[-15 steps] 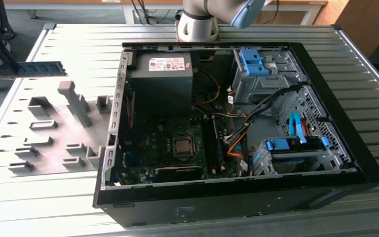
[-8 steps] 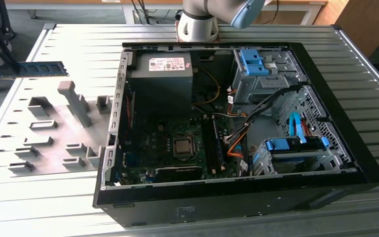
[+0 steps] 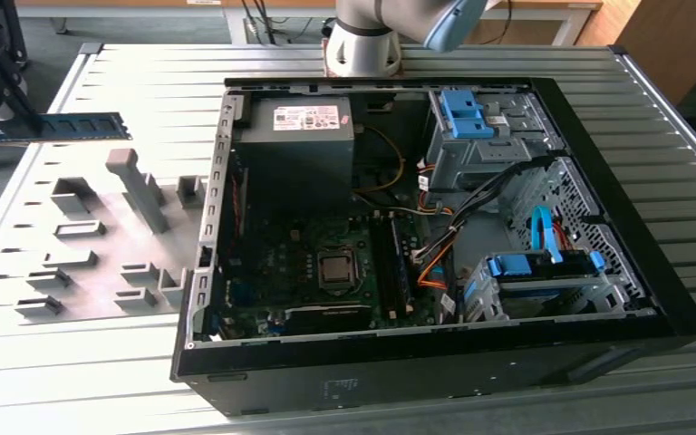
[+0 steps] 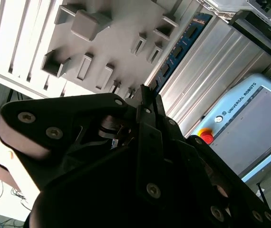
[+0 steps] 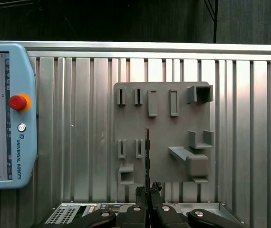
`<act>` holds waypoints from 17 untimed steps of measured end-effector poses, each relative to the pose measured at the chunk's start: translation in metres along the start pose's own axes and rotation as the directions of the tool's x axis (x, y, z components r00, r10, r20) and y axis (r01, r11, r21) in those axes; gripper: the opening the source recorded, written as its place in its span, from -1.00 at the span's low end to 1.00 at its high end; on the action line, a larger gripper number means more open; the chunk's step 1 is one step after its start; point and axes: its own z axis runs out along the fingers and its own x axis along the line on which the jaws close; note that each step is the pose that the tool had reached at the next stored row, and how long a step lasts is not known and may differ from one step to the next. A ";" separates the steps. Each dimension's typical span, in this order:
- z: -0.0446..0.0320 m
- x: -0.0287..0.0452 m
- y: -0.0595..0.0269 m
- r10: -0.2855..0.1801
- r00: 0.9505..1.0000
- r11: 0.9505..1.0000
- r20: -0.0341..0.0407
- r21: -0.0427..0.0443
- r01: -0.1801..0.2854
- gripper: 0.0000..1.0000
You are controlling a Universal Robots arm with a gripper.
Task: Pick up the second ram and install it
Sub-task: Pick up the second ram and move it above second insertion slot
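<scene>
Fixture blocks [image 3: 142,186] stand close against the case wall [image 3: 213,217] (cables [image 3: 439,249] crowd inside).

Fixture plate [image 3: 94,272] sits at the exterior view's left, beside the case [image 3: 384,367].

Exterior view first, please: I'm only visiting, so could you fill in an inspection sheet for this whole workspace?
Surface: ribbed metal table, carrying a grey fixture plate and an open computer case.
Job's things: second ram held in the air near the fixture plate, not in the case.
Clutter: teach pendant lying on the table.
Claw: claw shut on the second ram.
Cables: orange and black wires inside the case.
Surroundings: robot base behind the case in the exterior view.
</scene>
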 end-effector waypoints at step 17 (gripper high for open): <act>-0.0001 -0.0001 -0.0130 0.000 1.000 1.000 0.000 0.000 0.000 -0.72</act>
